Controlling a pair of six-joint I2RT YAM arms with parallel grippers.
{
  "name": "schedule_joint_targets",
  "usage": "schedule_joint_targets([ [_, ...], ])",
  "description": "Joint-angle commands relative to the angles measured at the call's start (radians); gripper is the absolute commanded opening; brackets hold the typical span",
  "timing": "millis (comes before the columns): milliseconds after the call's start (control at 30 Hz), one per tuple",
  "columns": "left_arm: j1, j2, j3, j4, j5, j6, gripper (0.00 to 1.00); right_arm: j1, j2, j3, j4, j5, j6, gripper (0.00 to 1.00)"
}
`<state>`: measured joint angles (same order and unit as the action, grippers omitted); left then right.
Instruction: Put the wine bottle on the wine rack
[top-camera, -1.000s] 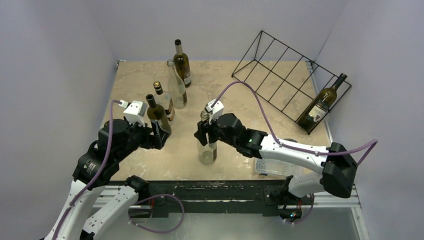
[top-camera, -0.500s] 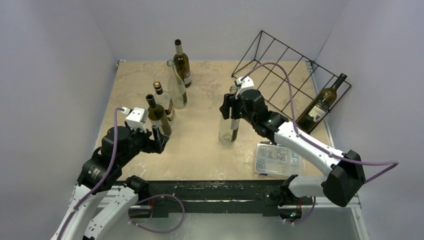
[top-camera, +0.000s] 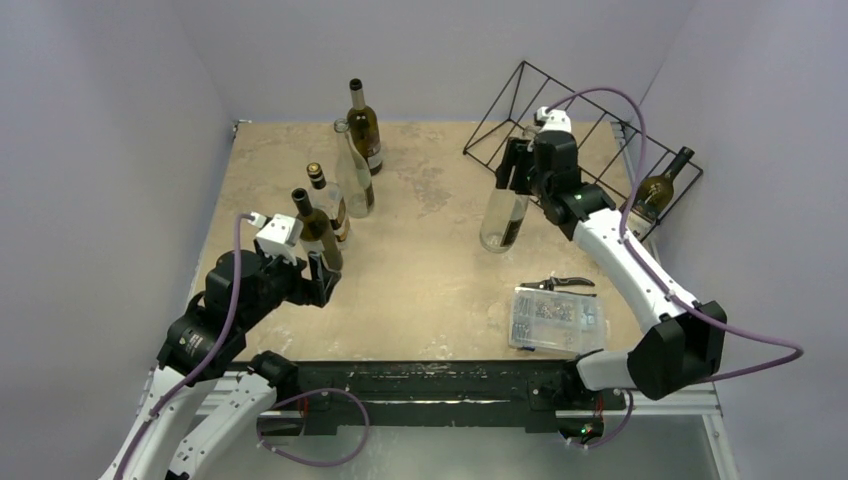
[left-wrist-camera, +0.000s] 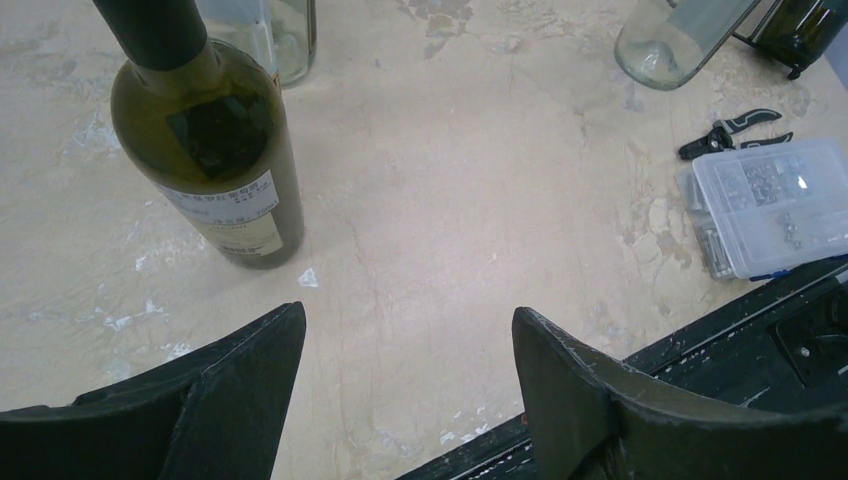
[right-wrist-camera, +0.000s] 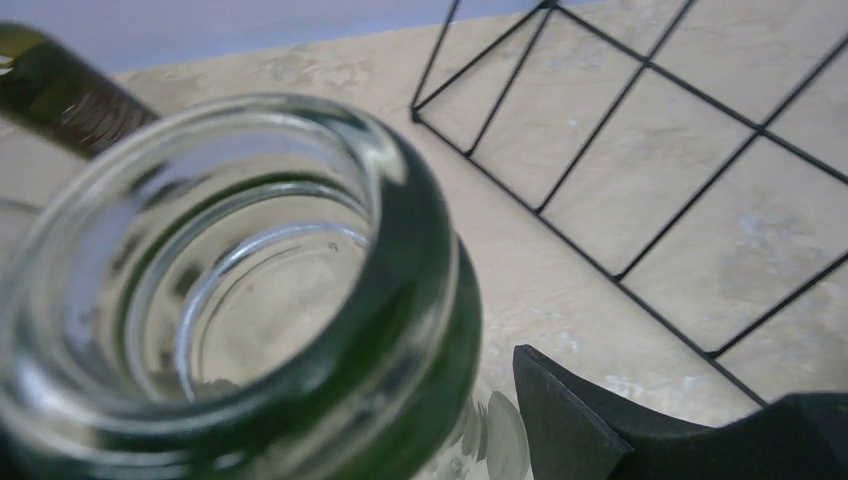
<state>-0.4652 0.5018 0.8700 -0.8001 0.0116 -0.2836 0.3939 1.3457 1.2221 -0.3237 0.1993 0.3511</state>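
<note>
Just in front of the wine rack (top-camera: 598, 140), at its left end, the right end effector (top-camera: 519, 166) is clamped around the neck of a clear wine bottle (top-camera: 503, 215), which hangs slightly tilted with its base toward the near side; whether that base touches the worktop (top-camera: 430, 260) cannot be told. From the right wrist camera the bottle's open mouth (right-wrist-camera: 230, 290) fills most of the view, with the rack's black wires (right-wrist-camera: 520, 199) just beyond it. A dark bottle (top-camera: 650, 195) already lies in the rack's rightmost slot, neck pointing up and outward. Well to the left of the rack, four more bottles (top-camera: 340, 190) stand upright in a loose group. The left end effector (top-camera: 318, 283) sits low on the near side of that group, jaws spread wide and holding nothing; its wrist camera shows a dark green labelled bottle (left-wrist-camera: 215, 150) standing just beyond its left finger (left-wrist-camera: 235, 385), not between the two. Nearer than the rack, a clear plastic parts box (top-camera: 555, 318) rests on the worktop with small black pliers (top-camera: 560, 284) beside it on the rack side.
</note>
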Motion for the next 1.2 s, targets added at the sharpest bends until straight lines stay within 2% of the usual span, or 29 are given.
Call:
schedule_joint_targets([
  [0,0.008,-0.004,0.008,0.048,0.025,0.03,0.75,-0.097,-0.001,0.152,0.026,0.063,0.04,0.0],
  [267,0.013,-0.02,0.004,0.053,0.039,0.036,0.75,-0.29,0.059,0.256,-0.049,0.136,0.078,0.0],
  [633,0.011,-0.031,0.002,0.056,0.04,0.04,0.75,-0.486,0.158,0.373,-0.073,0.219,0.078,0.0],
  [933,0.01,-0.033,0.001,0.056,0.03,0.041,0.75,-0.561,0.216,0.404,-0.052,0.255,0.085,0.0],
  [1167,0.01,-0.026,0.0,0.058,0.03,0.041,0.75,-0.567,0.277,0.412,-0.031,0.271,0.1,0.0],
])
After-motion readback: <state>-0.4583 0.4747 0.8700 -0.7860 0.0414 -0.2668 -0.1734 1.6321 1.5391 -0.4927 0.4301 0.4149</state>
